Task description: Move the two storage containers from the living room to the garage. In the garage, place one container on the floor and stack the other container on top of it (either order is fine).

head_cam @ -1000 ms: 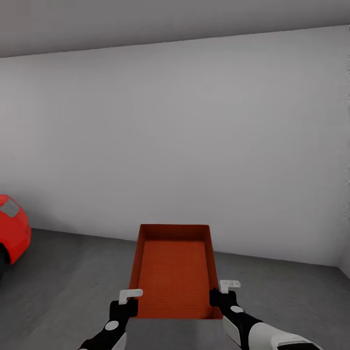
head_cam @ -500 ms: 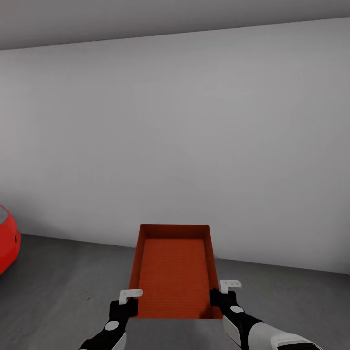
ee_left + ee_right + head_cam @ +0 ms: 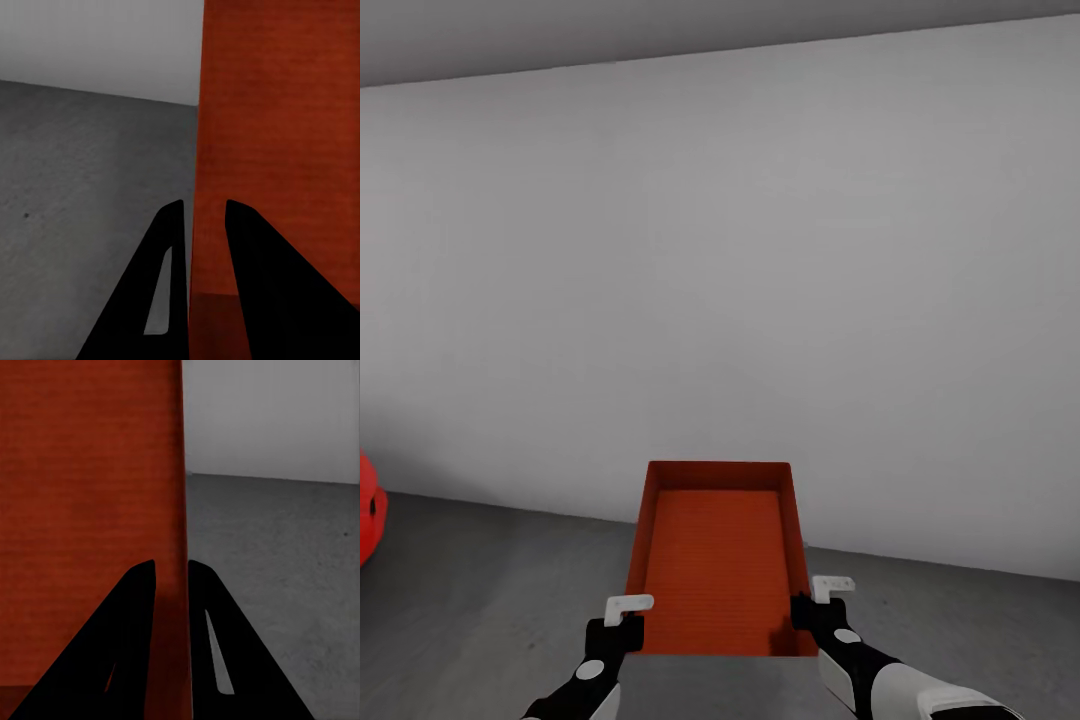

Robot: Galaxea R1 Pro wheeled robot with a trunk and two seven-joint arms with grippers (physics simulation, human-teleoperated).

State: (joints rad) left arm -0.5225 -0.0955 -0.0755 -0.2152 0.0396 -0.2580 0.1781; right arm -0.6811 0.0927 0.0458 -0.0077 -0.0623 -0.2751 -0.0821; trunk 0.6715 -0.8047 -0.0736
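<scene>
A plain pale grey wall (image 3: 760,250) fills most of the head view, meeting a darker grey ceiling (image 3: 660,35) along a slanting line. Below runs a dark grey, faintly mottled concrete floor (image 3: 480,590). A sliver of a red car (image 3: 368,520) shows at the far left edge.

Bare concrete floor (image 3: 490,590) is seen on both sides. Passage ahead is blocked by a grey wall (image 3: 760,280). A red car (image 3: 368,520) is seen at the far left.
</scene>
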